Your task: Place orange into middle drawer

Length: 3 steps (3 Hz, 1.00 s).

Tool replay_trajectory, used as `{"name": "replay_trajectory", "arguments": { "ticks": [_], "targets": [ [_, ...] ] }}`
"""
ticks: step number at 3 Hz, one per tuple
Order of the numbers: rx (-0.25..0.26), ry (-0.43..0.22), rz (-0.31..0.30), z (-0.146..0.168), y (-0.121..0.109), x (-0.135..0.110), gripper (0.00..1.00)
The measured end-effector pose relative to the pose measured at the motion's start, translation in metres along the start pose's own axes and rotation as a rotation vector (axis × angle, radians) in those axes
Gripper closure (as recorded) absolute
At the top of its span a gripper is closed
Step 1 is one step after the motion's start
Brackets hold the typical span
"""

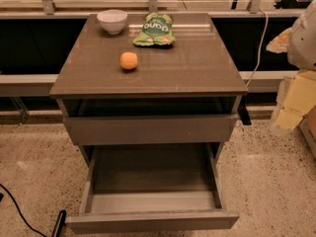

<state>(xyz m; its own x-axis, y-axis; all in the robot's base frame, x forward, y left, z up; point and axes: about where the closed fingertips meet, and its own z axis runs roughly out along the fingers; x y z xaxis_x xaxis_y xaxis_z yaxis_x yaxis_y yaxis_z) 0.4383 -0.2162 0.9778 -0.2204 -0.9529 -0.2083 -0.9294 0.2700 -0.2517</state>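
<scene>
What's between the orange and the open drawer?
Camera view: past the orange, bare cabinet top, then the upper drawer's face, then the middle drawer. Gripper in view at the right edge.

white arm (305, 33) at far right edge, pale yellow end effector (289, 110) hanging just below it

Cabinet top (187, 63): orange (129, 60), bowl (112, 20), bag (154, 29); claw (291, 107) at right.

Bag: the green crinkled plastic snack bag (153, 29), upper middle of the frame, carries large white lettering on a dark green patch.
Wording: too blurred for me to read.
Gripper (295, 101): mine, pale yellow, at the right edge, no markings legible.
</scene>
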Motion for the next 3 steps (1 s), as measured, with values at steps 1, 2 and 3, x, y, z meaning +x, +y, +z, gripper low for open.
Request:
{"name": "replay_trajectory", "arguments": {
  "ticks": [1,2,3],
  "targets": [
    [0.000,0.000,0.000,0.000,0.000,0.000,0.00],
    [-0.014,-0.057,-0.037,0.021,-0.013,-0.026,0.00],
    [-0.020,-0.155,-0.114,0.059,-0.056,-0.092,0.00]
  ]
}}
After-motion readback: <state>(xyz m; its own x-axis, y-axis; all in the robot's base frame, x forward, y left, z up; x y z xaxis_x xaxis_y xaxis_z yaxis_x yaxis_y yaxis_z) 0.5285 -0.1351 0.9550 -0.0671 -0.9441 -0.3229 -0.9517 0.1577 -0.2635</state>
